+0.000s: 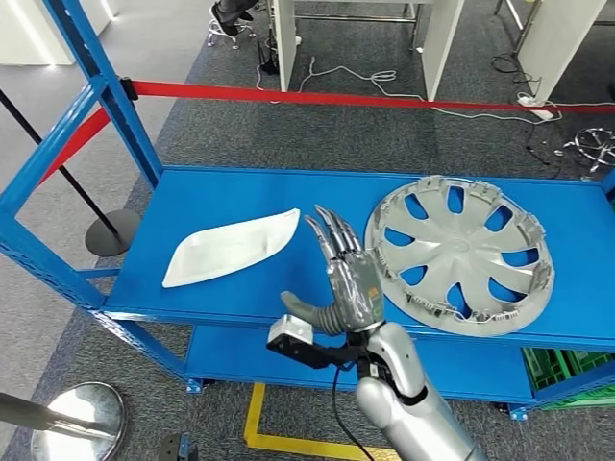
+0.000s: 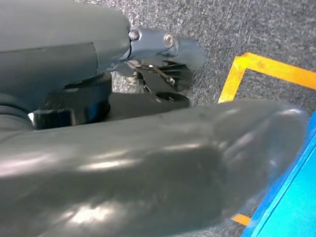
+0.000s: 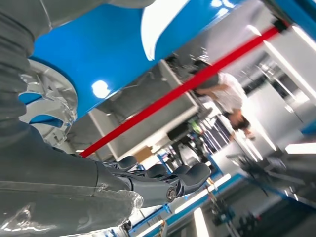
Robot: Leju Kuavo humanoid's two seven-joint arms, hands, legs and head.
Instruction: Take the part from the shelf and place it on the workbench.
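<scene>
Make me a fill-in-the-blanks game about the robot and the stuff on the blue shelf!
1. The round silver wheel cover lies on the ____ shelf.
2. The right hand is raised with its fingers apart, holding ____.
3. The white curved part lies to the ____ of the wheel cover in the head view.
4. The barrier tape behind the shelf is ____.

Answers: blue; nothing; left; red

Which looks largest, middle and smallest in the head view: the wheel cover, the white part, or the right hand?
1. Wheel cover, clearly largest.
2. White part.
3. Right hand, smallest, though it is nearer the camera, so its true size is unsure.
</scene>
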